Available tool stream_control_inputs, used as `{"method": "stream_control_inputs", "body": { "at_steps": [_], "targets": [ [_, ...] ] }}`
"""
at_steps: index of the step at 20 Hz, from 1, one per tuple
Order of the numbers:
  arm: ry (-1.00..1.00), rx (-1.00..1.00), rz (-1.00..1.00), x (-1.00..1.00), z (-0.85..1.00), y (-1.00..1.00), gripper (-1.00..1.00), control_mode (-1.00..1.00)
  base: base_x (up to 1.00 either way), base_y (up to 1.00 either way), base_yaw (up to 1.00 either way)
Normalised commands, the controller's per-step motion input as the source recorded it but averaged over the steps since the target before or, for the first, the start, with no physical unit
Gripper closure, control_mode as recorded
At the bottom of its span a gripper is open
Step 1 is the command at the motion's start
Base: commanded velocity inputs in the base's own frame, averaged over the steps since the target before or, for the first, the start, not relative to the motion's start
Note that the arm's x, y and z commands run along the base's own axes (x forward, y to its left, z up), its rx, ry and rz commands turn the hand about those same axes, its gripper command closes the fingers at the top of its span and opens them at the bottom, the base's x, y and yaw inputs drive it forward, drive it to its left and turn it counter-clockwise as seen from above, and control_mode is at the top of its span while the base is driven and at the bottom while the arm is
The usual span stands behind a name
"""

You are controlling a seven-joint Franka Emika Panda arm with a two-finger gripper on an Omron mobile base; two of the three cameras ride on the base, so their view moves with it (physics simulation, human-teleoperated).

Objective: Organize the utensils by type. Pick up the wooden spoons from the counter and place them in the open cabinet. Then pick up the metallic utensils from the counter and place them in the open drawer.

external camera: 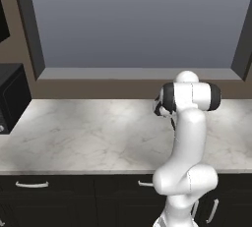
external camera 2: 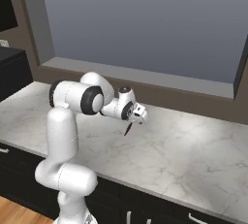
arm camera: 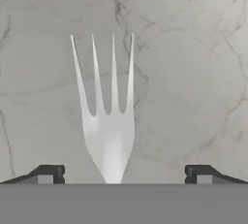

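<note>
A silver fork (arm camera: 110, 121), one of the metallic utensils, shows in the hand view against the white marble counter (arm camera: 193, 72), tines pointing away. It sits midway between the fingertips of my gripper (arm camera: 123, 174). The jaws stand wide open and neither pad touches the fork. Its handle is hidden at the bottom of that view. From the right base view my gripper (external camera 2: 130, 129) points down over the middle of the counter (external camera 2: 193, 155). The wooden spoons, the open cabinet and the open drawer are out of view.
A black appliance (external camera: 12, 98) stands on the counter's left end. Behind the counter (external camera: 74, 132) runs a brown wall with a deep grey recess (external camera: 138, 19). Shut black cabinet fronts with silver handles (external camera: 32, 184) line the front below.
</note>
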Motion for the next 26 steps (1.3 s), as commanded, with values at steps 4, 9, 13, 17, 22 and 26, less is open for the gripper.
{"method": "stream_control_inputs", "body": {
  "at_steps": [4, 9, 13, 17, 22, 26],
  "targets": [
    [0.00, 0.00, 0.01, 0.10, -0.32, -0.10, -1.00, -1.00, 0.00, 0.00, 0.00],
    [-0.08, -0.01, 0.00, -0.35, -0.39, -0.08, 1.00, -1.00, 0.00, 0.00, 0.00],
    [-0.04, 0.00, 0.00, -0.36, -0.37, -0.12, 1.00, -1.00, 0.00, 0.00, 0.00],
    [-0.02, 0.00, 0.00, -0.58, -0.30, -0.17, 1.00, -1.00, 0.00, 0.00, 0.00],
    [0.00, 0.00, 0.00, -0.43, -0.31, -0.14, 1.00, -1.00, 0.00, 0.00, 0.00],
    [0.00, 0.00, 0.00, -0.26, -0.14, -0.11, 1.00, -1.00, 0.00, 0.00, 0.00]
  ]
}}
